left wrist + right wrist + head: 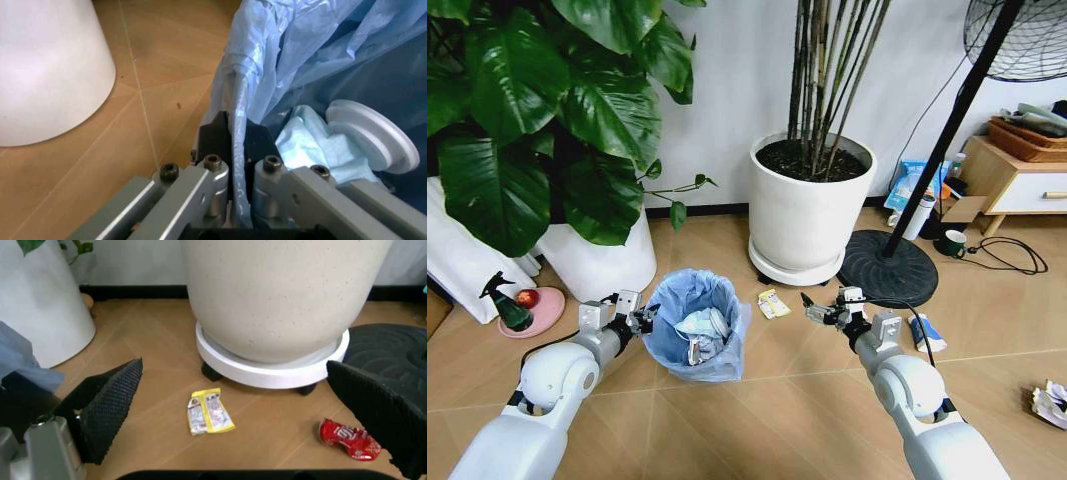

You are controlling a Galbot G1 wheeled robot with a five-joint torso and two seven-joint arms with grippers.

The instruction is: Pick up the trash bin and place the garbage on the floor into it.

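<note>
Trash bin point(695, 325): small, round, lined with a crinkly light blue bag; it hangs from the left hand above the wooden floor point(807, 400) before the plant pots, with paper and a white lid point(370, 135) inside.
Left hand point(639, 318): at the bin's left rim, fingers pressed together on the bag-covered edge.
Right hand point(815, 312): low over the floor, fingers spread wide.
Garbage: a yellow packet point(209, 411) and a red wrapper point(349, 438) lie beside the big white pot point(280, 300).

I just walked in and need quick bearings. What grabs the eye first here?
The trash bin with its blue bag hangs above the floor, the left pincer shut on its rim. The right pincer hovers open over the floor above a yellow wrapper, with a red packet nearby beside the big white plant pot.
</note>
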